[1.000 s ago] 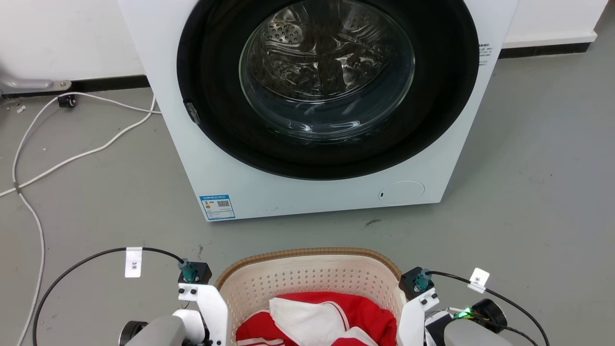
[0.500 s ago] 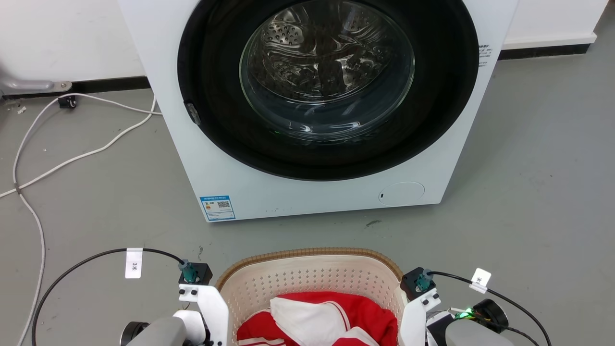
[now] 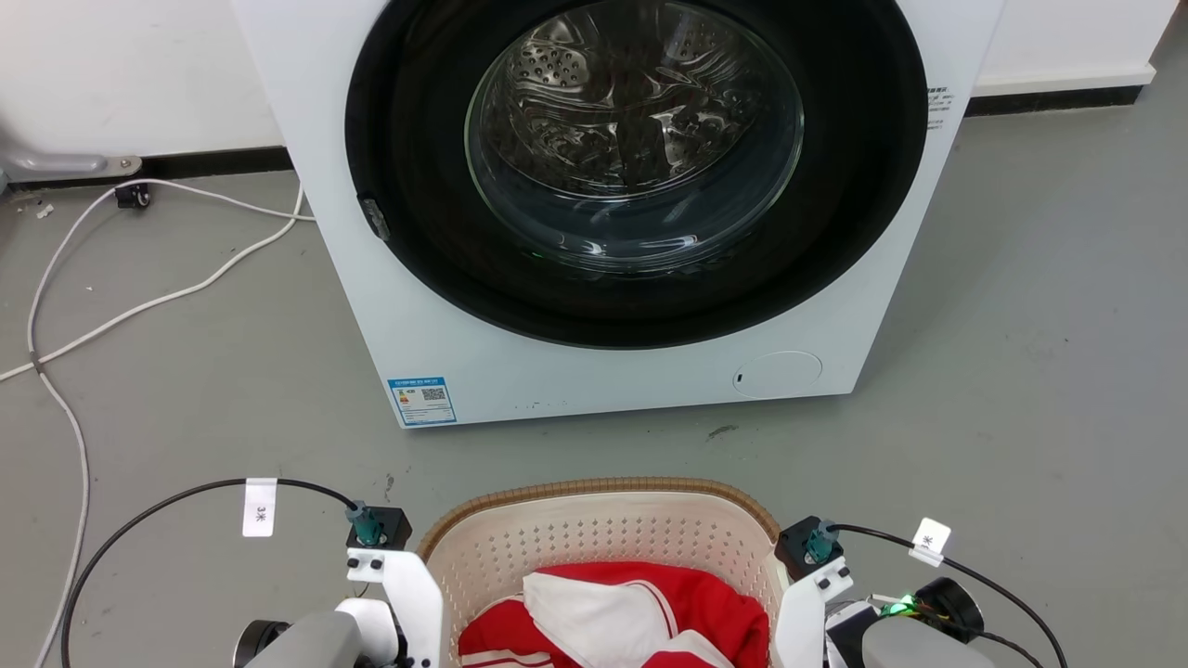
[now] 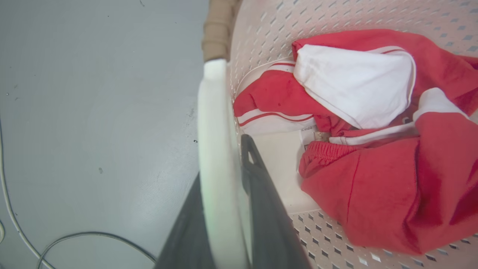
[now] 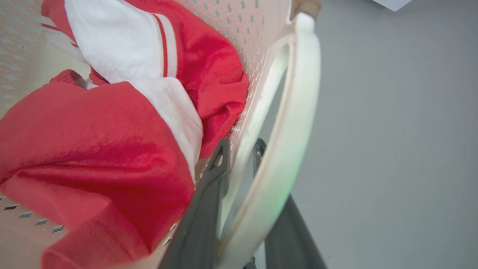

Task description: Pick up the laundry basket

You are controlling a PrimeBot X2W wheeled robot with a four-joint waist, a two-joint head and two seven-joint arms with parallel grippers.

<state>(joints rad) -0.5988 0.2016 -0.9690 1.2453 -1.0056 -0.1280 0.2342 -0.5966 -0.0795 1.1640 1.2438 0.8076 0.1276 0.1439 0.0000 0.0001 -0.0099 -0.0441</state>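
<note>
1. Step in hand: both grasps are made and the lift is due. The laundry basket [image 3: 594, 489] is at 6 o'clock in the head view, between my two wrists. The front-load washing machine [image 3: 408, 306] is at 12 o'clock, with a strip of grey floor [image 3: 1021, 371] between them.
2. The left gripper [image 4: 224, 164] is clenched across the white left handle [image 4: 213, 112], one finger on each side. The inner finger lies against the perforated wall.
3. The right gripper [image 5: 242, 145] is clamped the same way on the right handle [image 5: 300, 104], one finger inside the basket and one outside.
4. I can't tell whether the base is off the floor.
5. Next move, my call: raise both arms together at the same rate and keep the rim level. Come straight up, not toward 12 o'clock, because the washer is close. If one side leads, a handle could slide along the fingers.
6. Count:
   - 1 basket
   - 2 handles
   - 2 grippers
   - 1 washer
   - 1 red-and-white garment bundle [image 3: 640, 612] inside the basket; number of pieces unclear
   - white floor cabling [image 3: 167, 295] at 9 o'clock; strand count unclear
</note>
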